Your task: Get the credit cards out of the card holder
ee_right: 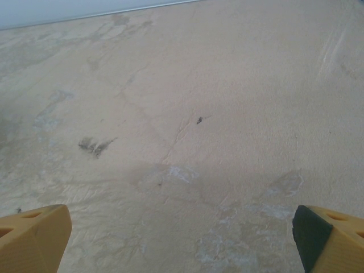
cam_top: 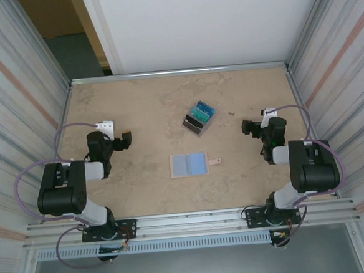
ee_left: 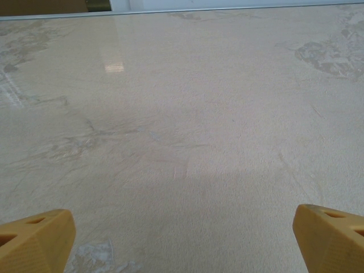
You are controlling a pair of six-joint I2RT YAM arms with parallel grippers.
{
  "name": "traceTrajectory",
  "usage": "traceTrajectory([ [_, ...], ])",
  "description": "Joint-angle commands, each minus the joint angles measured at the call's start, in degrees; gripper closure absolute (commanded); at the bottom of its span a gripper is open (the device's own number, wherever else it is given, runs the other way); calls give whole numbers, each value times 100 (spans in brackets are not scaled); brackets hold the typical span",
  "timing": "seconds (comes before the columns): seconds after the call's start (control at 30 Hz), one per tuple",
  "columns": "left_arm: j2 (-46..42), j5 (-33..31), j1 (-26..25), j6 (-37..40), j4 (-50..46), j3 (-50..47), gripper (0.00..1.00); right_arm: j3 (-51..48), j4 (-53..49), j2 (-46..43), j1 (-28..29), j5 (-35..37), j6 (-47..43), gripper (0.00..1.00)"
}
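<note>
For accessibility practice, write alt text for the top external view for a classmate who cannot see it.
An opened tan folding card holder, pale blue inside, lies on the beige table; a box of teal, blue and dark grey items sits apart beyond it. The left gripper and right gripper flank them, both open.

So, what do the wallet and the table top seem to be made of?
The wallet looks like soft leather or imitation leather: matte pale blue inside, tan tab. The table top looks like stone or stone-print laminate: mottled beige, with a faint glossy reflection.
</note>
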Motion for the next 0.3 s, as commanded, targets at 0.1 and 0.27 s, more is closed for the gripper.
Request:
traceTrajectory([
  [0.1,-36,11,-11,111,3,84,1,75,-40,-16,27,99,-55,1],
  [0.27,-49,3,-12,106,20,66,1,79,-44,-11,21,103,-55,1],
])
